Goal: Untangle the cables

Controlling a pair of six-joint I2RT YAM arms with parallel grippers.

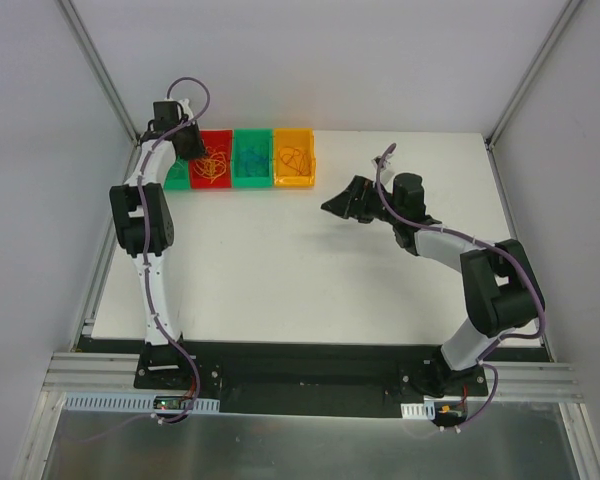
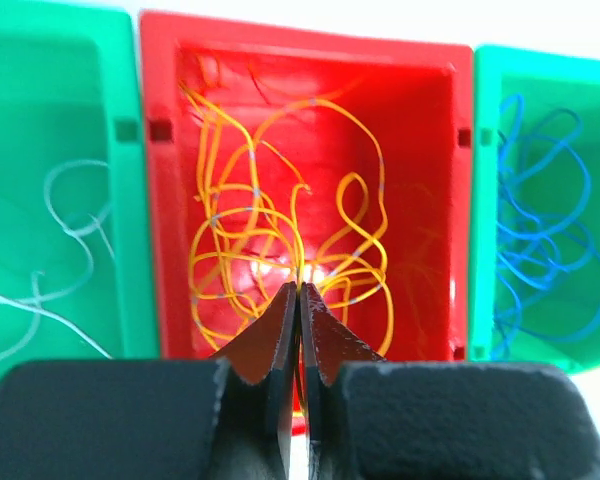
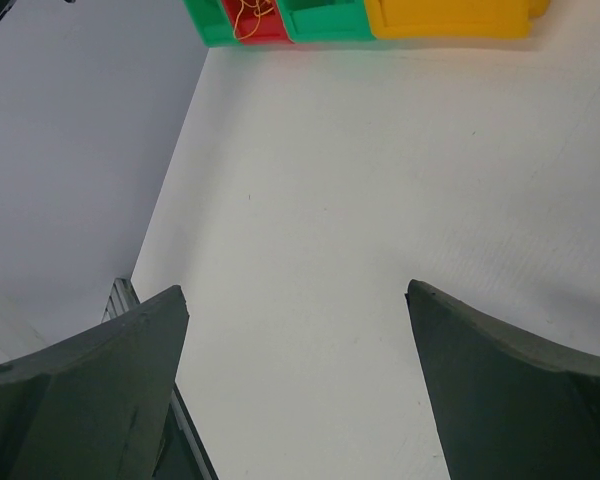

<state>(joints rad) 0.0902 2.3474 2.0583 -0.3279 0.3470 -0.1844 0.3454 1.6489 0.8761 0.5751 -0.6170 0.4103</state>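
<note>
Left gripper (image 2: 300, 290) is above the red bin (image 2: 420, 150), fingers pressed together, and it looks clamped on one yellow strand (image 2: 297, 230) that rises out of the yellow cables (image 2: 225, 240); a thin yellow line shows between the fingers, so a pinch is likely but not certain. Right gripper (image 3: 296, 288) hangs over bare table (image 3: 380, 150), near and right of the bins, fingers wide apart, holding nothing. Step in hand, as judged: pull that single strand free of the clump. To do it well, lift slowly and straight up and watch whether the whole knot rises with it. If it does, bring the right gripper in to pin the clump or pick a crossing loop, rather than yank. Keep the strand clear of the bin walls. Risk: the thin wire slips from the pinch, or the light bin tips. Counts: four bins in a row at the far edge, two green, one red, one yellow. Left green bin (image 2: 40, 100) has white cables (image 2: 75, 215), right green bin (image 2: 485, 200) has blue cables (image 2: 540, 250), yellow bin (image 1: 294, 180) has orange cables (image 1: 295, 158). Strands per bin: several, too looped to count. Two arms, two grippers.
</note>
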